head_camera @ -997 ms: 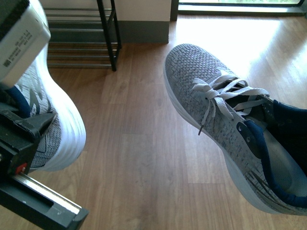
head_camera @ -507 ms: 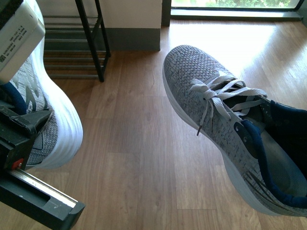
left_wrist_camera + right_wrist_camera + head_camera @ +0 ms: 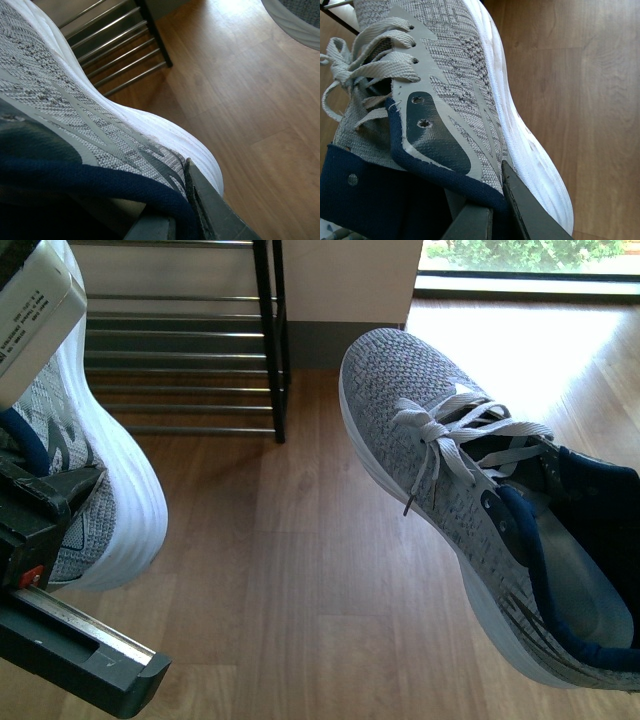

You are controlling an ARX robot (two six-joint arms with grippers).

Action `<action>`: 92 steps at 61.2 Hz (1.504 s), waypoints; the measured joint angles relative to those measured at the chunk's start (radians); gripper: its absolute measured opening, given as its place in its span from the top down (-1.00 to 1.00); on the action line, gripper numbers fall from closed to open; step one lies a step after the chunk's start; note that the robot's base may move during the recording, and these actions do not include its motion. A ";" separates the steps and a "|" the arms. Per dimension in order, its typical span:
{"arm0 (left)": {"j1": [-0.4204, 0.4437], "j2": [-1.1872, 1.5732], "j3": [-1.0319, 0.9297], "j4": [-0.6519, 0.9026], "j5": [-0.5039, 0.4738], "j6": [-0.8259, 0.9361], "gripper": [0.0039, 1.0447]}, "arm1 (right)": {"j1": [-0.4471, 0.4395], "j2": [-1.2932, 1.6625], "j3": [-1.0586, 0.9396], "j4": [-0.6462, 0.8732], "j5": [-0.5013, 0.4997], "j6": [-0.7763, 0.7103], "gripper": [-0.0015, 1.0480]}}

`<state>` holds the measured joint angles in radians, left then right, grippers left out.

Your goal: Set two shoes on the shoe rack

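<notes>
Two grey knit sneakers hang above the wooden floor. One grey knit sneaker (image 3: 110, 500) is at the left edge of the front view, its white sole facing right, and my left gripper (image 3: 175, 220) is shut on its navy collar. The other grey knit sneaker (image 3: 450, 470) is on the right, toe pointing away toward the rack side, laces tied in a bow; my right gripper (image 3: 492, 210) is shut on its collar. The shoe rack (image 3: 180, 360) stands ahead at the upper left, with a black upright (image 3: 270, 350) and silver rods. The rack's rods (image 3: 115, 55) also show in the left wrist view.
A wooden floor (image 3: 300, 570) stretches below both shoes. A wall with a dark skirting board (image 3: 345, 340) stands behind the rack. Right of it, a bright window or door sill (image 3: 520, 285) runs along the floor.
The rack has come closer and shifted right in the front view, now showing more tiers. Both sneakers stay gripped in nearly the same places in the picture.
</notes>
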<state>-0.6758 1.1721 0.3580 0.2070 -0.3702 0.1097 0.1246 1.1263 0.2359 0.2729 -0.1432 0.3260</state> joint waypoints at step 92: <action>0.004 0.000 0.000 0.000 -0.002 -0.001 0.97 | 0.002 0.000 0.000 0.000 -0.003 0.000 0.98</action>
<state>-0.6720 1.1721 0.3580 0.2070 -0.3717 0.1085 0.1268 1.1267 0.2359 0.2729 -0.1459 0.3260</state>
